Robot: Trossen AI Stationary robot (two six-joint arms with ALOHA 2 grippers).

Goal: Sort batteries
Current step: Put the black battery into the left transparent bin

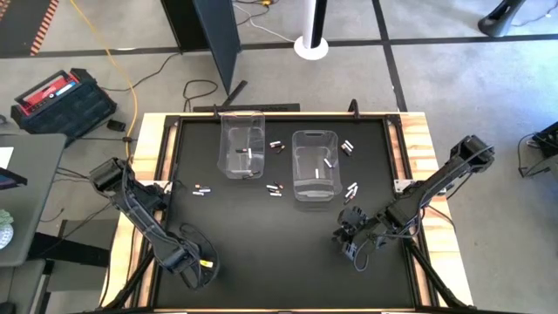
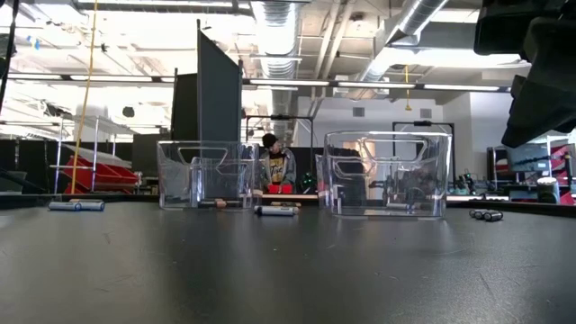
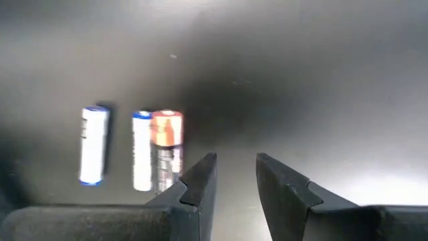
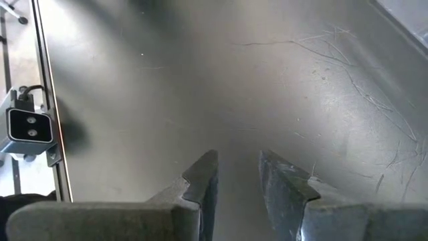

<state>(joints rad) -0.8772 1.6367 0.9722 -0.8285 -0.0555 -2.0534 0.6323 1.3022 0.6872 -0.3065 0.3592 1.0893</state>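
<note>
- My left gripper point(image 1: 202, 262) is low at the near-left of the black counter point(image 1: 261, 262); fingers point(image 3: 200, 181) parted a bit, nothing between them.
- Left wrist cam shows three batteries point(image 3: 134, 148) lying side by side just ahead: two white, one copper-topped.
- Right gripper point(image 1: 351, 242) sits near-right, fingers point(image 4: 204, 177) slightly apart and empty over bare counter.
- Remaining batteries point(image 1: 275, 189) are scattered around the two clear bins point(image 1: 316, 164) up back, with a few inside.
</note>
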